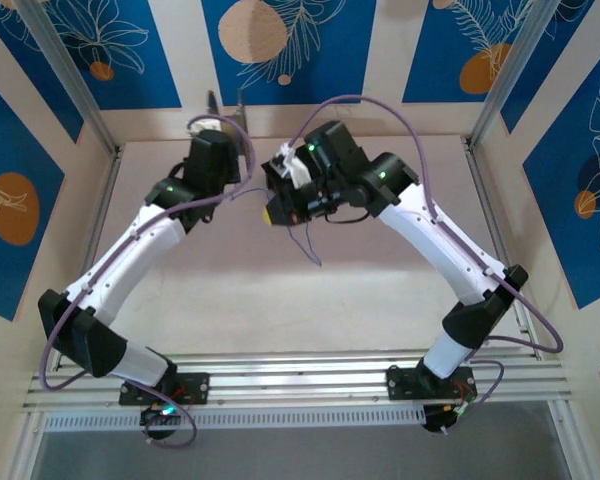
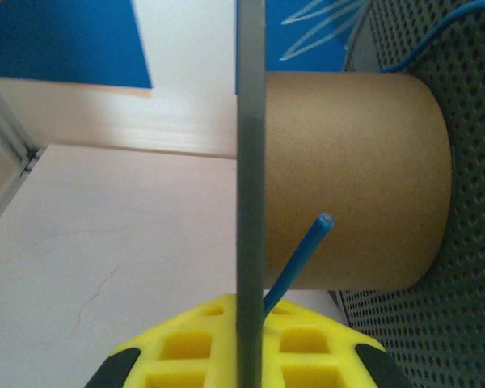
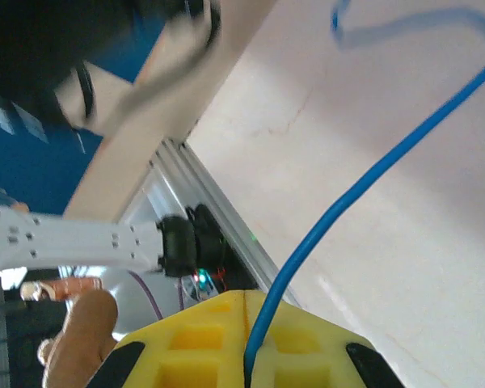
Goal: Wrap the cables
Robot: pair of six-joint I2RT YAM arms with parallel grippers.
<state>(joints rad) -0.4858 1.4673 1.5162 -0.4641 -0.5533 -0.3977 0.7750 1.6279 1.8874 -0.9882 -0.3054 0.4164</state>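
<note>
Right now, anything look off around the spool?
The blue cable pokes out loose by the cardboard core, tip free, not wound on it. Blue cable also loops slack from the right end effector. No damage visible.

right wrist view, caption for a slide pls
Right gripper shut on a blue cable that arcs over the pale table.

Cardboard spool [image 2: 356, 178] crowds left claw [image 2: 250, 346], near tabletop [image 1: 280, 310] open

Pale table [image 1: 280, 310], blue floral walls [image 1: 310, 50]
</note>
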